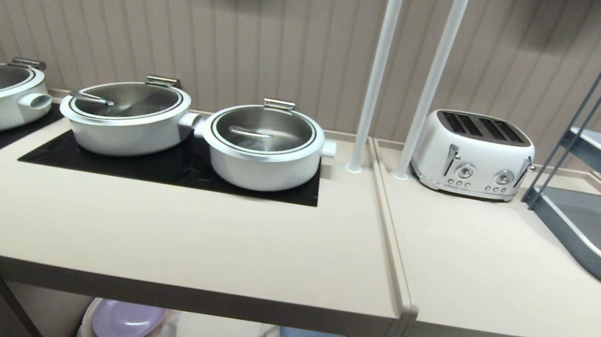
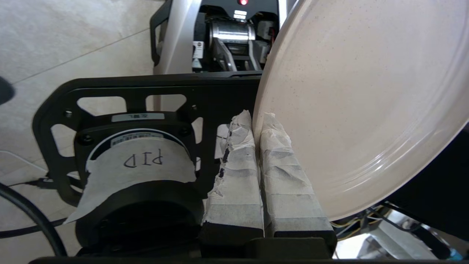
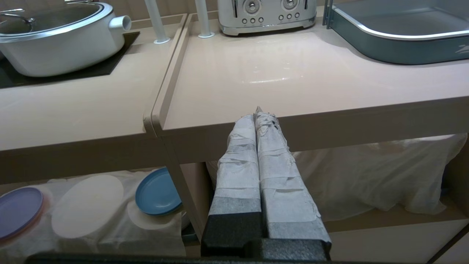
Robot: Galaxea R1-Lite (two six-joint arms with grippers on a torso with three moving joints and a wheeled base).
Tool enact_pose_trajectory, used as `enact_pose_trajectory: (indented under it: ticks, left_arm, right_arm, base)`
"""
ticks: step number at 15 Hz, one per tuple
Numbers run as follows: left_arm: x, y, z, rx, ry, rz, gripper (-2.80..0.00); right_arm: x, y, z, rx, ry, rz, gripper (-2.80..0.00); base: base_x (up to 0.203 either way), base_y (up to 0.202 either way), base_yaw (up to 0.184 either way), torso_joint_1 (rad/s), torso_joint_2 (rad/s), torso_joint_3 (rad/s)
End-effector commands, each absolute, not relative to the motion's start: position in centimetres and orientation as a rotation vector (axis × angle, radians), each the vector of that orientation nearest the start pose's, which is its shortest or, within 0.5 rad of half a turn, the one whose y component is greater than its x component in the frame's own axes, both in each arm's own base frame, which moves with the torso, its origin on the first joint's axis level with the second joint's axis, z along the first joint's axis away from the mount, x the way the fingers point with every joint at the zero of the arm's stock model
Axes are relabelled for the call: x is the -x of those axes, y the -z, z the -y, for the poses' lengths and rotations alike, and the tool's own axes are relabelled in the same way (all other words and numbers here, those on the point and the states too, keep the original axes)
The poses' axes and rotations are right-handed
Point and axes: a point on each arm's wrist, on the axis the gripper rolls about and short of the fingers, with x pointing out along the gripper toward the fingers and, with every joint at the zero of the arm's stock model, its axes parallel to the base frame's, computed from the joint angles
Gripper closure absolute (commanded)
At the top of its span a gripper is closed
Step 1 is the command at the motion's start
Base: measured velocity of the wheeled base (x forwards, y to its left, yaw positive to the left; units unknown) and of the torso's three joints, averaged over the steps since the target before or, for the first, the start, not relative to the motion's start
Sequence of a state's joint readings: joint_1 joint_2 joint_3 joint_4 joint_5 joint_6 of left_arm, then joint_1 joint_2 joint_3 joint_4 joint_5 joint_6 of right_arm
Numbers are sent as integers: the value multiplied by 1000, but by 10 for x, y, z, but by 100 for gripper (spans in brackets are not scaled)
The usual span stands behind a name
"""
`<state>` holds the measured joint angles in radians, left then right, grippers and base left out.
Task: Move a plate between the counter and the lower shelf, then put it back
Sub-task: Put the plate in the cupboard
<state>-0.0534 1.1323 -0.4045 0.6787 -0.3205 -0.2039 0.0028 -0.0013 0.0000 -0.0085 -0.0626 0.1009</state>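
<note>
One plate was pinched by its rim in the clenched left gripper, low beside the robot's base, off the counter. It would best be kept level when raised. The right gripper was parked, clenched empty.

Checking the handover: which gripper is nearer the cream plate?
Left. The left gripper is shut on the plate rim; the right gripper hangs shut before the counter edge.
</note>
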Motion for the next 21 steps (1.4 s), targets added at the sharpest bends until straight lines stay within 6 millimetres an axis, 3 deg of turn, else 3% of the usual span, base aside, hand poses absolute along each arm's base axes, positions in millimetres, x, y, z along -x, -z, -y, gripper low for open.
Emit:
enact_pose_trajectory:
  ticks: [1,21]
  left_arm:
    - [-69,-111,11,362,166,-1441,0]
    - [-72,-97,6,408,102,-1395,0]
  right_arm:
    - [23,-76,1,-102,59,12,0]
    - [23,-76,1,-102,59,12,0]
  base:
    - [0,0,0,0,0,0]
    - [0,0,0,0,0,0]
